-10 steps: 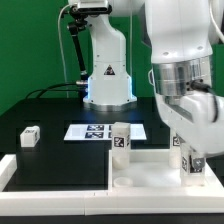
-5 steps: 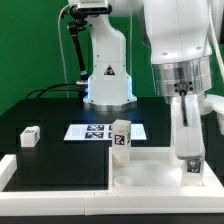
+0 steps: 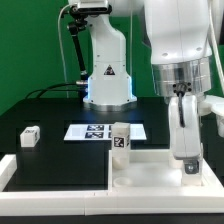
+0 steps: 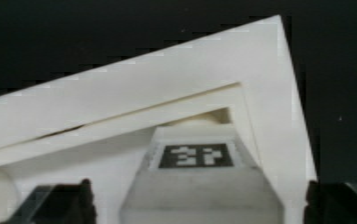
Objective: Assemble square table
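the gripper (image 3: 187, 160) stands vertical over the tabletop (image 3: 150, 170), which lies at the near edge of the bench toward the exterior view's right corner, pushed against the white border rails (image 3: 55, 171), probably so it does not slide when a leg is pressed or turned in. between the finger ends sits one leg (image 3: 188, 166), upright on the right near corner socket of the tabletop. in the wrist view this leg (image 4: 200, 170) with its tag is directly under the camera and the dark fingertips (image 4: 59, 203) stand on both sides of it; whether they press on it i cannot tell.

a second leg (image 3: 121, 139) stands upright at the far corner of the tabletop. a third leg (image 3: 29, 136) lies alone near the bench's left edge, well apart from the gripper. the marker board (image 3: 92, 131) lies flat in the middle of the bench.
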Robot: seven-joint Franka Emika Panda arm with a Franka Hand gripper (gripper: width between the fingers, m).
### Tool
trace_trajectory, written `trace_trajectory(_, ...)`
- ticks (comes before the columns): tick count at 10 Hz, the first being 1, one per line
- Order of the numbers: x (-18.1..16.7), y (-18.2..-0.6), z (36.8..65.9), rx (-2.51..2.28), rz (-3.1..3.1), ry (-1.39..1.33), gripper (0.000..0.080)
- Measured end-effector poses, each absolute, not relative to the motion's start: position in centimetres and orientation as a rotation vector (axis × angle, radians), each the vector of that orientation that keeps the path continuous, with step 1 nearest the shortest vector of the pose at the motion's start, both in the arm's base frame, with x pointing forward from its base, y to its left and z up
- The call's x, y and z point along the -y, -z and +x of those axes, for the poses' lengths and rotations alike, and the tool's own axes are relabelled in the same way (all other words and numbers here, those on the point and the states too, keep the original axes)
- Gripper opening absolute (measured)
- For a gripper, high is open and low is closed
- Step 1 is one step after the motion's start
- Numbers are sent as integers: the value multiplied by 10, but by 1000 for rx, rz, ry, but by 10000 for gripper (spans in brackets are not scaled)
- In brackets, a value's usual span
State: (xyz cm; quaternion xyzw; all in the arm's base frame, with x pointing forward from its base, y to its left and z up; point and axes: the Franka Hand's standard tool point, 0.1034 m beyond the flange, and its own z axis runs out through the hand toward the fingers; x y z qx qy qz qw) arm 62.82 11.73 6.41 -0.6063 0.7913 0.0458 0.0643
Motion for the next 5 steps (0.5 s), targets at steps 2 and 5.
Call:
trace_trajectory(2,-110,-94,625,-2292,-1897,-110,644)
trace_trajectory(5,-97,-116,621,-2251,-1923,-91,649)
